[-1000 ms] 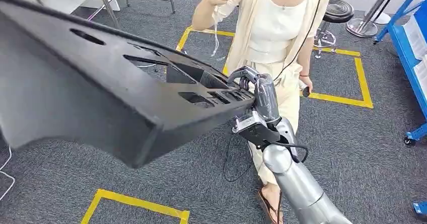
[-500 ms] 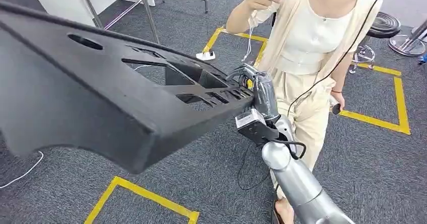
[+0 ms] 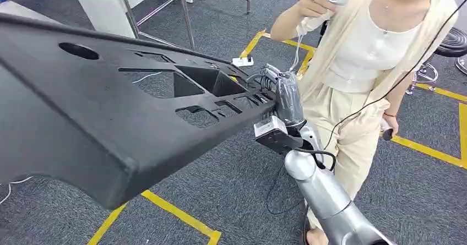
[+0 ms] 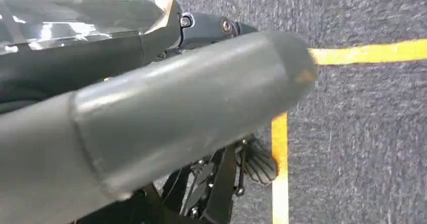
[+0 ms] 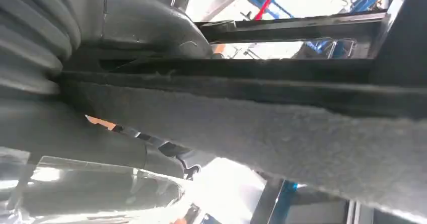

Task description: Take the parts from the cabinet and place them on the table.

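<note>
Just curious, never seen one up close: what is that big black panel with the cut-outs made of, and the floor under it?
The big black cut-out panel looks like moulded felt or fibre board: matte, fuzzy surface, fibrous edge. The grey floor appears to be short-pile carpet, speckled and textured.

**Black panel held off the floor**

A large black moulded panel with a felt-like textured surface (image 3: 110, 118) spans the head view from 9 o'clock towards the centre, tilted, its thick rounded edge nearest the camera at 7 o'clock. One round hole sits near 10 o'clock; several rectangular and slotted cut-outs cluster towards its far end near the centre. The right wrist view shows its fuzzy edge (image 5: 282, 128) close up.
</note>
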Controlling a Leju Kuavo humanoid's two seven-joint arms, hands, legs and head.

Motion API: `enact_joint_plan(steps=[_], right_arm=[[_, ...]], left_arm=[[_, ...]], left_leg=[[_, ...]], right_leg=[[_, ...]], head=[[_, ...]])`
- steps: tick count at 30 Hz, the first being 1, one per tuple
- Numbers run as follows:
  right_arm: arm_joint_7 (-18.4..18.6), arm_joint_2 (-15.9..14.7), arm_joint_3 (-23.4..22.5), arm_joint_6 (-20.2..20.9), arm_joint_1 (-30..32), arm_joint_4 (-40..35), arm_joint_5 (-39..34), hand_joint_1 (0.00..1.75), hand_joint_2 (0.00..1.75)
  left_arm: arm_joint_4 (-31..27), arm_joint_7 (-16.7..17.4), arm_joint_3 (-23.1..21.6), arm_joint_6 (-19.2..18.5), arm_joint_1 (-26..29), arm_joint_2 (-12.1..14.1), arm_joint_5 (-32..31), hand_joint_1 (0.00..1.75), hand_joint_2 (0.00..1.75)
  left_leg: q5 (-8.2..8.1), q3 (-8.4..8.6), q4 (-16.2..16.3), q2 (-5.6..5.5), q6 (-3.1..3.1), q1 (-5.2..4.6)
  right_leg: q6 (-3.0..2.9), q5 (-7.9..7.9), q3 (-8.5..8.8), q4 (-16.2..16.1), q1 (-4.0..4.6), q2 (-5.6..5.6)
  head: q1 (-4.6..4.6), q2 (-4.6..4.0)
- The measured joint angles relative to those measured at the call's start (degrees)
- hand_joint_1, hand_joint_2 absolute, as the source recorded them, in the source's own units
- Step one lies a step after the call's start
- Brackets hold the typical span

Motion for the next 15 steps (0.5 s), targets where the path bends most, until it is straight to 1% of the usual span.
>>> enact_joint_plan(steps=[1,2,3,4,5,6,7,8,9,10,11,12,13,14,15], right_arm=[[0.0,0.11,0.11,0.0,-0.05,0.0,0.04,1.75,1.75],[0.07,0.26,0.2,0.0,-0.16,-0.02,0.11,1.75,1.75],[0.24,0.26,0.28,0.0,-0.26,0.02,0.22,1.75,1.75],[0.26,0.28,0.35,-0.06,-0.54,0.04,0.28,1.75,1.75],[0.42,0.31,0.46,-0.09,-0.6,0.07,0.28,1.75,1.75],[0.48,0.26,0.55,-0.09,-0.48,0.18,0.31,1.75,1.75],[0.59,0.24,0.68,-0.11,-0.47,0.31,0.37,1.75,1.75],[0.87,0.24,0.76,-0.11,-0.47,0.44,0.5,1.75,1.75],[1.05,0.24,0.83,-0.11,-0.5,0.48,0.63,1.75,1.75],[1.11,0.24,0.89,-0.11,-0.51,0.48,0.65,1.75,1.75],[1.11,0.24,1.01,-0.11,-0.56,0.48,0.68,1.75,1.75],[1.11,0.24,1.09,-0.11,-0.65,0.5,0.72,1.75,1.75],[1.11,0.24,1.16,-0.11,-0.77,0.59,0.76,1.75,1.75],[1.14,0.39,1.33,-0.11,-0.79,0.61,0.85,1.75,1.75],[1.22,0.48,1.46,-0.13,-0.8,0.61,0.94,1.75,1.75]], left_arm=[[0.0,0.0,0.0,0.13,0.04,0.0,0.0,0.0,0.0],[0.0,0.02,0.0,0.22,0.01,-0.02,0.0,0.0,0.0],[0.0,0.02,0.0,0.39,0.07,-0.18,0.02,0.0,0.0],[0.0,0.02,0.0,0.59,0.0,-0.2,0.0,0.0,0.0],[0.0,0.02,0.02,0.61,-0.18,-0.13,0.0,0.0,0.0],[0.0,0.04,0.0,0.61,-0.28,-0.18,0.0,0.0,0.0],[0.0,0.04,0.0,0.63,-0.29,-0.33,0.0,0.0,0.0],[0.0,0.09,0.0,0.63,-0.28,-0.37,0.0,0.0,0.0],[0.0,0.13,0.0,0.63,-0.24,-0.42,0.0,0.0,0.0],[0.0,0.13,0.02,0.63,-0.2,-0.53,0.0,0.0,0.0],[0.0,0.13,0.0,0.63,-0.19,-0.59,0.0,0.0,0.0],[0.0,0.13,0.0,0.63,-0.19,-0.59,0.0,0.0,0.0],[0.0,0.13,0.02,0.63,-0.2,-0.5,0.0,0.0,0.0],[0.0,0.13,0.0,0.63,-0.19,-0.55,-0.02,0.0,0.0],[0.0,0.13,0.0,0.61,-0.11,-0.57,-0.07,0.0,0.0]], left_leg=[[0.07,0.04,-0.21,-0.52,0.21,-0.11],[0.67,1.46,-1.49,-1.34,0.53,0.02],[1.11,2.17,-2.46,-1.74,0.56,0.49],[1.35,2.6,-3.01,-2.09,0.98,0.64],[1.36,2.58,-3.01,-2.79,1.07,0.69],[1.29,2.58,-3.01,-3.53,1.17,0.7],[1.28,2.56,-3.0,-4.28,1.17,0.68],[1.26,2.58,-2.99,-5.0,1.14,0.7],[1.22,2.64,-2.95,-5.77,1.06,0.8],[1.11,2.72,-2.82,-6.56,0.88,0.93],[0.91,2.77,-2.53,-7.27,0.59,1.07],[0.57,2.5,-2.01,-7.92,0.08,1.09],[0.13,1.98,-1.15,-8.43,-0.45,0.71],[0.06,1.72,-1.11,-8.73,-0.71,0.79],[0.16,1.59,-1.21,-8.91,-0.88,0.91]], right_leg=[[0.23,0.01,0.31,-0.34,-0.02,-0.51],[0.74,-0.22,0.79,-0.56,0.56,-0.81],[0.85,-0.64,0.46,0.39,0.14,0.95],[0.53,-1.91,-0.7,3.34,0.1,3.44],[0.25,-3.58,-3.06,7.72,-0.12,4.5],[0.14,-5.25,-5.64,12.31,-0.19,4.91],[0.31,-6.16,-7.78,15.74,-0.32,5.08],[0.72,-5.95,-8.7,16.81,-0.33,5.12],[1.37,-4.66,-8.25,15.05,-0.43,5.14],[2.18,-2.43,-6.5,10.89,-0.64,5.26],[2.94,0.06,-3.99,5.33,-0.99,5.71],[3.58,1.85,-1.82,0.53,-1.63,7.66],[2.96,1.67,-1.4,-0.08,-1.39,8.55],[2.07,1.73,-1.47,-0.04,-1.34,7.65],[1.62,1.74,-1.49,0.0,-1.14,7.44]], head=[[-0.04,0.0],[-0.04,0.0],[0.22,-0.02],[0.13,-0.02],[0.33,-0.02],[0.33,0.0],[0.33,-0.02],[0.33,-0.02],[0.33,-0.02],[0.33,-0.02],[0.33,-0.02],[0.37,-0.02],[0.39,-0.02],[0.35,-0.02],[0.26,-0.02]])
